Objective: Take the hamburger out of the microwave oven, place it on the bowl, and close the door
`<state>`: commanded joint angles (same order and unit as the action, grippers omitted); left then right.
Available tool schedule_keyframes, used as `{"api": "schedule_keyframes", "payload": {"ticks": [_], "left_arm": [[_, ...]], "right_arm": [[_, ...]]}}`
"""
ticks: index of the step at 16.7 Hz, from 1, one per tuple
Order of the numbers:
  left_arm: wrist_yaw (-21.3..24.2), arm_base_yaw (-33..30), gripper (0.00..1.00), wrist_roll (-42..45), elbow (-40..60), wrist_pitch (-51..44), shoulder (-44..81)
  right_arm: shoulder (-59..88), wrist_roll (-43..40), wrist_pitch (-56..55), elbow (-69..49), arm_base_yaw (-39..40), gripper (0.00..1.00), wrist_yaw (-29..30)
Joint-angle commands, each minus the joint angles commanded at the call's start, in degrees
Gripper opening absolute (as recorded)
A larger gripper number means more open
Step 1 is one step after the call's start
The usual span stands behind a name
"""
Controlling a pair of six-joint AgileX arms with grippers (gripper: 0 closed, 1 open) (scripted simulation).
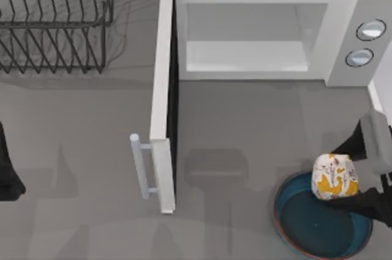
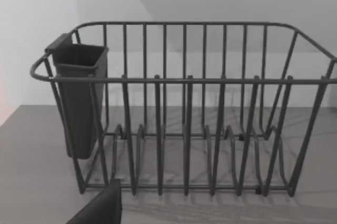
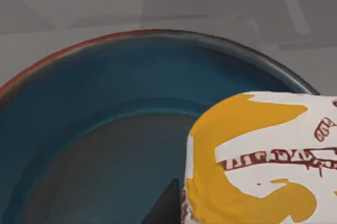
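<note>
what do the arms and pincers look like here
Both arms are black. The left arm shows as a dark, angular black wedge at the table's left edge. The right pincer has black links with a pale grey, boxy wrist block. No cables or markings are visible on either.

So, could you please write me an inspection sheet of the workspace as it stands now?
Surface: grey table, bare in the middle.
Job's things: hamburger over the bowl at its far rim; whether it rests on it cannot be told. Microwave oven cavity vacant, door swung fully open.
Clutter: black wire rack at far left, with a dark cup hung on it.
Grippers: right gripper at the hamburger; left arm parked at the left edge.
Cables: nothing seen.
Surroundings: pale wall behind the rack.
</note>
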<state>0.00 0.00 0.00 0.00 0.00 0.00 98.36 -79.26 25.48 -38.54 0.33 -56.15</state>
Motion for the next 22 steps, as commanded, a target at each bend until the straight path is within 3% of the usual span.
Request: {"api": "schedule_keyframes", "payload": {"ticks": [4,11,15,22], "left_arm": [[0.0,0.0,1.0,0.0,0.0,0.0,0.0],[0.0,0.0,1.0,0.0,0.0,0.0,0.0],[0.0,0.0,1.0,0.0,0.0,0.0,0.0],[0.0,0.0,1.0,0.0,0.0,0.0,0.0]], "right_arm": [[-0.5,-8.6,4.0,5.1,-5.9,0.0,-8.0],[-0.5,-9.3,4.3,5.8,-6.8,0.0,-9.3],[0.0,-3.8,-2.1,7.6,-4.5,0.0,-9.0],[0.8,13.3,-25.5,12.2,2.3,0.0,-8.6]]}}
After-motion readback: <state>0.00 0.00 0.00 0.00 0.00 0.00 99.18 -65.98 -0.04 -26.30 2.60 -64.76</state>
